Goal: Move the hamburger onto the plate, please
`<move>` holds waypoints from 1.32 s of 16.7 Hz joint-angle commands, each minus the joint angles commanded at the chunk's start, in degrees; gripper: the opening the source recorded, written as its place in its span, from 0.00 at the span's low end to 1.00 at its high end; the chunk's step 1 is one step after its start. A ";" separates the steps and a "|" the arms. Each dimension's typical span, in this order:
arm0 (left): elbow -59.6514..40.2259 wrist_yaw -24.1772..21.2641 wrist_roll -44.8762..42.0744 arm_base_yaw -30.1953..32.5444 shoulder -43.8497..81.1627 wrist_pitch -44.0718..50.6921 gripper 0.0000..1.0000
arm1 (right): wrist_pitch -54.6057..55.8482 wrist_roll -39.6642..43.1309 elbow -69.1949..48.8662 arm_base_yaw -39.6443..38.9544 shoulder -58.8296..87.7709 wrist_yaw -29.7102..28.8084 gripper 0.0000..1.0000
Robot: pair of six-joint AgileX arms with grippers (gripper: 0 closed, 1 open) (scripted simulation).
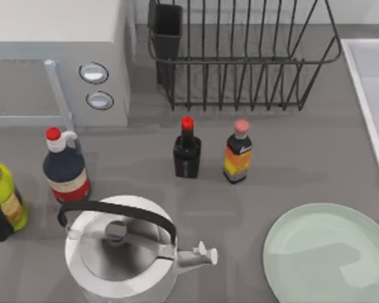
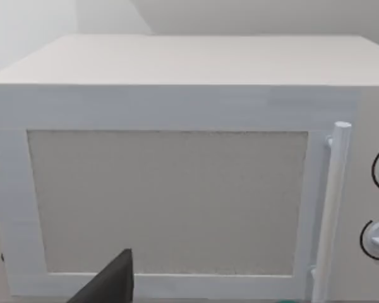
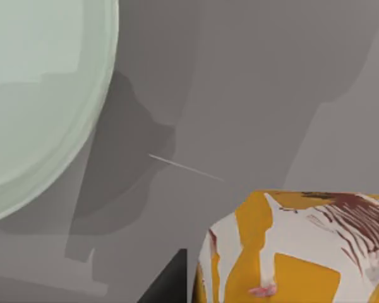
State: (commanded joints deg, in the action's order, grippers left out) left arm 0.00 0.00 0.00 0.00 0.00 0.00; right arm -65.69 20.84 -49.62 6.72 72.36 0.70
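Orange-yellow and white, streaked dark red, the hamburger [image 3: 290,249] sits closest to the right wrist camera, apparently wrapped in printed paper, though only part of it shows. It rests on the grey table [image 3: 252,95], beside the plate [image 3: 38,95] but apart from it, with a strip of shadowed table between the two. A dark finger [image 3: 167,281] of the right gripper juts in next to the hamburger; how far that gripper is open, and whether it has hold of anything, cannot be told.

Seen from above, the pale mint-green plate [image 1: 328,255] lies with nothing on it, cut by the frame's lower and right edges. Left of the plate stands a white kettle [image 1: 123,252], its spout pointing toward the plate. Beyond the plate, two small bottles stand side by side: a black bottle [image 1: 187,151] with a red cap and an orange-labelled bottle [image 1: 238,154] with a pink cap. Open table lies between those bottles and the plate. Farther left of the kettle are a dark bottle [image 1: 64,167] and a yellow-green bottle [image 1: 7,199].

Behind the bottles sit a wire dish rack [image 1: 240,57] and a white microwave [image 1: 57,63]. The left wrist camera faces the microwave's closed door [image 2: 167,202], a dark finger [image 2: 110,284] of the left gripper at the frame's edge; its opening cannot be told.
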 joint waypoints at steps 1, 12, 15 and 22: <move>0.00 0.00 0.00 0.00 0.00 0.00 1.00 | 0.00 0.00 0.00 0.00 0.00 0.00 0.00; 0.00 0.00 0.00 0.00 0.00 0.00 1.00 | -1.33 34.70 -4.26 -11.18 6.85 -0.12 0.00; 0.00 0.00 0.00 0.00 0.00 0.00 1.00 | -1.45 50.85 -5.84 -16.38 9.53 -0.17 0.00; 0.00 0.00 0.00 0.00 0.00 0.00 1.00 | -0.28 89.54 -8.57 -29.02 14.45 -0.28 0.00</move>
State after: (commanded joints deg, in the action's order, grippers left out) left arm 0.00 0.00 0.00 0.00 0.00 0.00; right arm -65.98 110.37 -58.19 -22.30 86.81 0.42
